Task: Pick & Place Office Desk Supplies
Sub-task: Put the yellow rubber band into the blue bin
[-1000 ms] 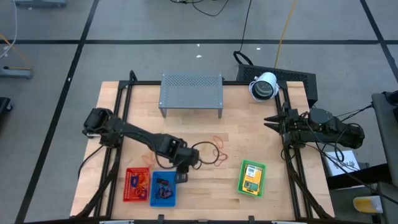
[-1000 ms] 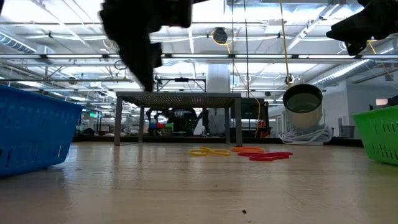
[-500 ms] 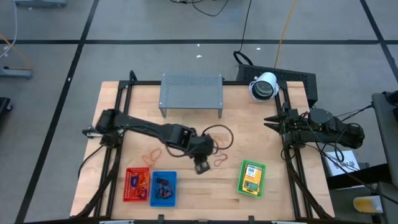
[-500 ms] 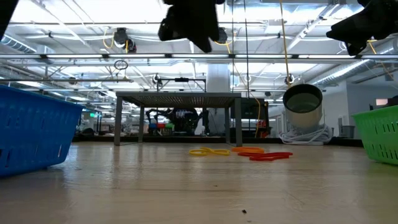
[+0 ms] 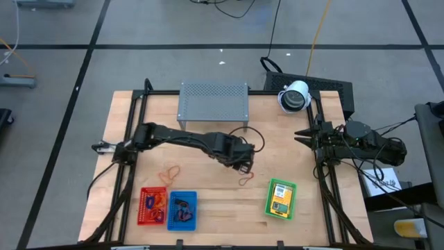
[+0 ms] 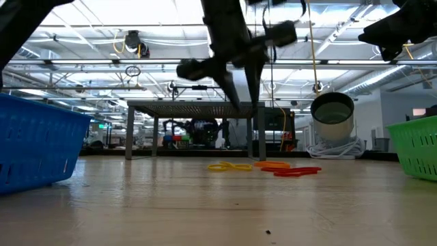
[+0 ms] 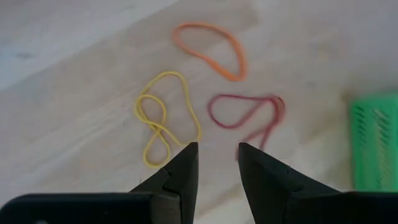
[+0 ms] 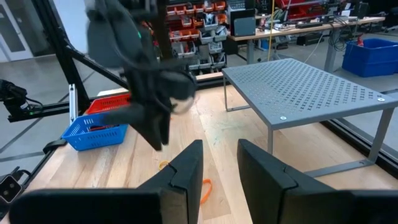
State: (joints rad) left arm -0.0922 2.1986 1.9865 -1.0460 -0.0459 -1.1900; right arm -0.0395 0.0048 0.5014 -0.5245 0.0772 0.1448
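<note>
Three thin rubber-band loops lie flat together on the table point(image 7: 74, 93): a twisted yellow loop point(image 7: 163, 118), an orange loop point(image 7: 211, 50) and a red loop point(image 7: 245, 115). The left gripper point(image 7: 217, 163) hovers above them, jaws slightly apart, holding nothing. The right gripper point(image 5: 304, 137) waits aside, jaws narrowly parted.

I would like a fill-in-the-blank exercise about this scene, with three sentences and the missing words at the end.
1. The left tool hangs above three rubber-band loops: one orange, one red and one ____.
2. The fingers of the left tool are ____, with nothing between them.
3. The blue basket stands right beside the ____ basket.

Missing words: yellow; open; red
</note>
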